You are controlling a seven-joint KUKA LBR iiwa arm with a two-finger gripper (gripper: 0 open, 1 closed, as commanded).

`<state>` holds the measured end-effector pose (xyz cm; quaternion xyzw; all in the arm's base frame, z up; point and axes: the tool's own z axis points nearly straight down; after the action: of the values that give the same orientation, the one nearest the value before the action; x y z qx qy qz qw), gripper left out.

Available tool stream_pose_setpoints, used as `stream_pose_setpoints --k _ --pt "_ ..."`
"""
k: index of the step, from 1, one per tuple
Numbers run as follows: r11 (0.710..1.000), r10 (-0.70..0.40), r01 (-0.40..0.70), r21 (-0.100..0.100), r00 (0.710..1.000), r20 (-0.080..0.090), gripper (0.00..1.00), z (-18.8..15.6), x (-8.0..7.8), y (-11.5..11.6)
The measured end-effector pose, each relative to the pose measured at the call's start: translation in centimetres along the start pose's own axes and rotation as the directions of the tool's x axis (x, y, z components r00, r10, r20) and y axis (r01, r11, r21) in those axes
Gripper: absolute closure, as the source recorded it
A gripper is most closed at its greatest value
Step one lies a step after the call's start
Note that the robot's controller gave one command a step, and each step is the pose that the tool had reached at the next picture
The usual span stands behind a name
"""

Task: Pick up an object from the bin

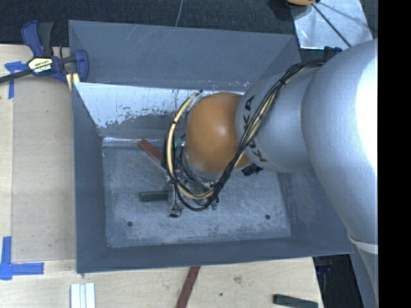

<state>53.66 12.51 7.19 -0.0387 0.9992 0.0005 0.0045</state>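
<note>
**Pincer low in the bin beside a small dark bar, grasp not confirmed**

Status: arm (308, 120) is reaching in from the right with the wrist tipped down into the grey bin (192, 56). The pincer (174, 208) sits low, at or just above the floor, a bit left of centre. The orange wrist cover (209, 130) and the cable loom (172, 147) hang over it, so I can't tell if it's open or closed. Nothing is visibly gripped.

Likely target: a short dark bar (153, 196), greenish-black, lying flat on the floor. Its right end is just beside the pincer tip, maybe touching; I can't separate them in this view.

Step, my read: end of the descent or the approach to grasp. Lift hasn't begun.

Next move needs:
- the pincer centred over the bar, not off its end; right now it looks offset to the bar's right end
- a close across the bar's narrow side, then a straight lift
- the bar lies flat and thin on the floor, so there's a risk of pushing it away or pinching only the tip

Other stuff: a reddish-brown stick (151, 149) lies on a slant near the back of the floor, apart from the bar and clear of the grasp. The rest of the floor is bare and scuffed.

In the way: only the robot's own cables, drooping close to the pincer and blocking the view of the contact point.
</note>
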Motion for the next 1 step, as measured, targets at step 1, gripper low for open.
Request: stream_pose_setpoints --k 1 --pt "1.000 0.000 0.000 0.000 1.000 0.000 1.00 0.00 0.00 0.00"
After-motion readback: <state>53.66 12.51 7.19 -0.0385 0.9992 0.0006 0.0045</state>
